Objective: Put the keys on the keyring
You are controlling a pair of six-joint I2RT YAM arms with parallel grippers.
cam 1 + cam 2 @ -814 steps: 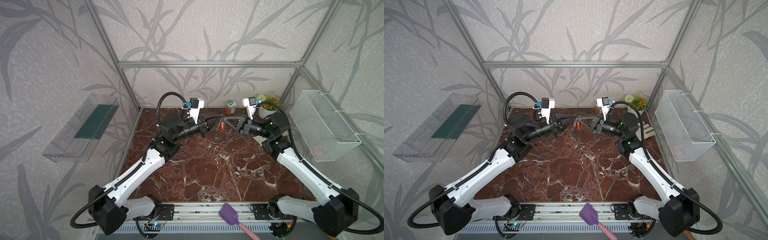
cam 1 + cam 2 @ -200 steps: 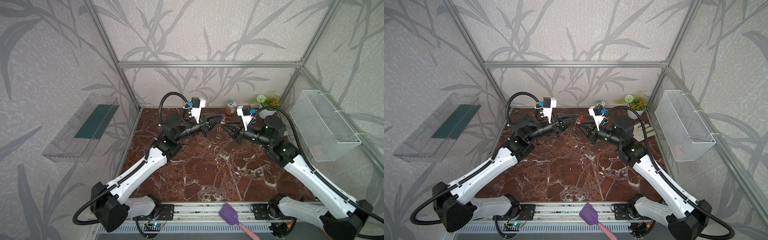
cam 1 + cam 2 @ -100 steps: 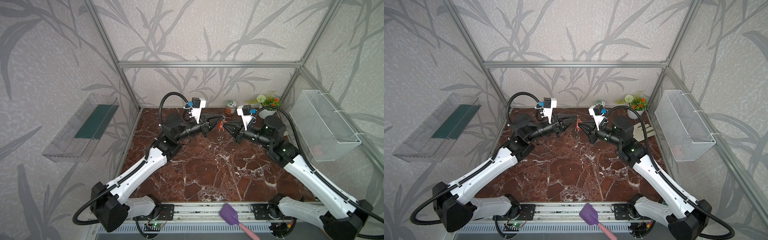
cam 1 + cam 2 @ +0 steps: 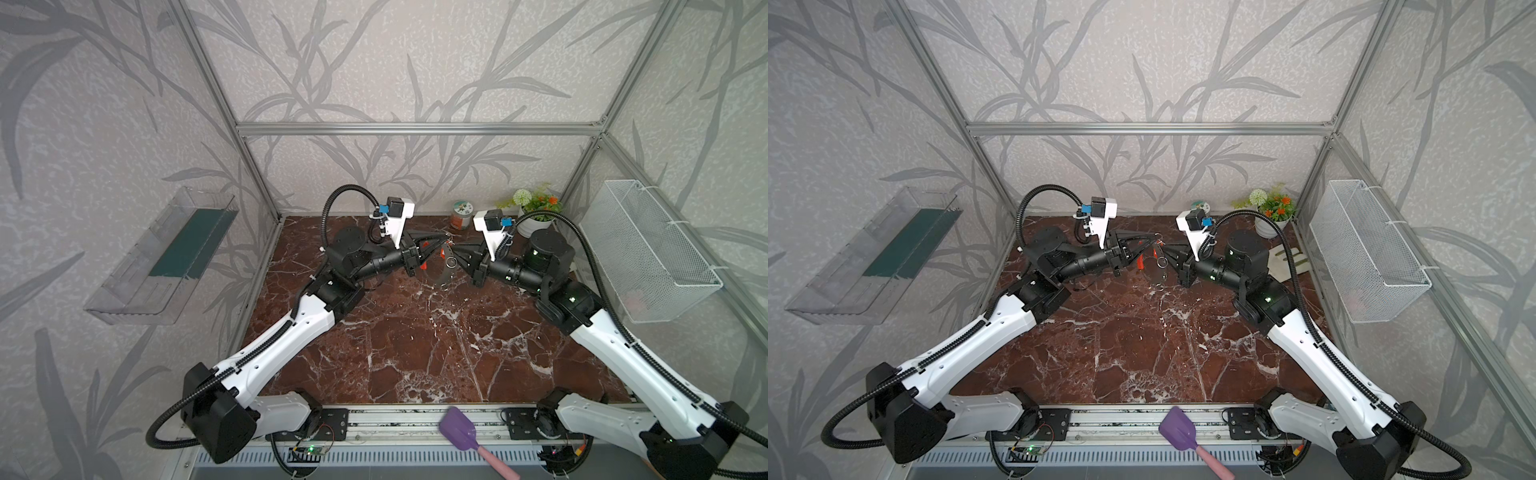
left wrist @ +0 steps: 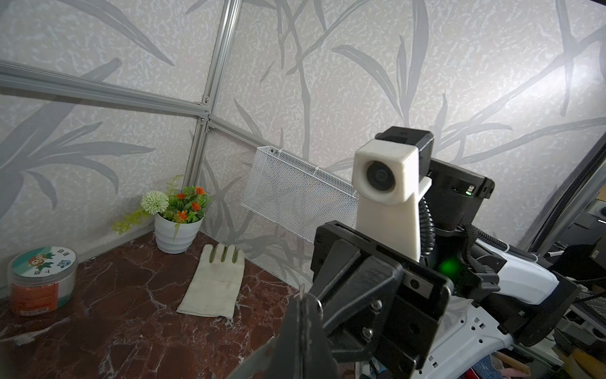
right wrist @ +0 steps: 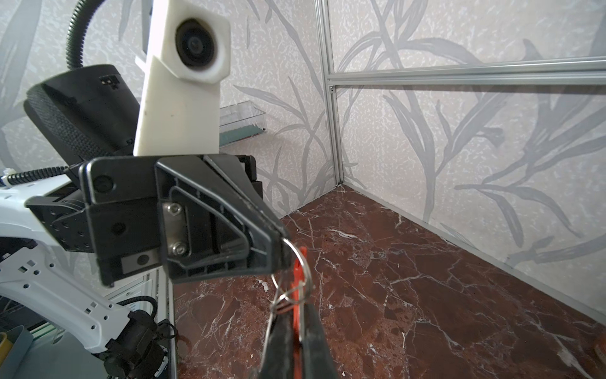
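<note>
**A:** Where did we find the key tag (image 6: 299,288)?

**B:** In the right gripper (image 6: 297,315). Its jaws were closed down on the tag, so only a red-orange edge showed between the black fingers. We held it in the air over the 12 o'clock end of the marble table (image 4: 415,353).

**A:** And the keyring hoop (image 4: 444,276)?

**B:** It hung under the left gripper (image 4: 446,240), which was pinched fully shut. We judged that it had the hoop by its upper end, though the pinch itself was too small for us to be sure. In a top view the grey band dropped toward 6 o'clock from those tips, with its red section (image 4: 423,266) off at about 8 o'clock.

**A:** Which relation did our next move turn on?

**B:** The tag's long axis ran along the right fingers. In a top view it aimed at roughly 10 o'clock, straight at the left tips. Its small metal ring (image 6: 296,264) led, touching those tips or just beside them. The two grippers met nose to nose, so neither arm was nearer. We reckoned the ring needed only a short, exact push onto the band.
</note>
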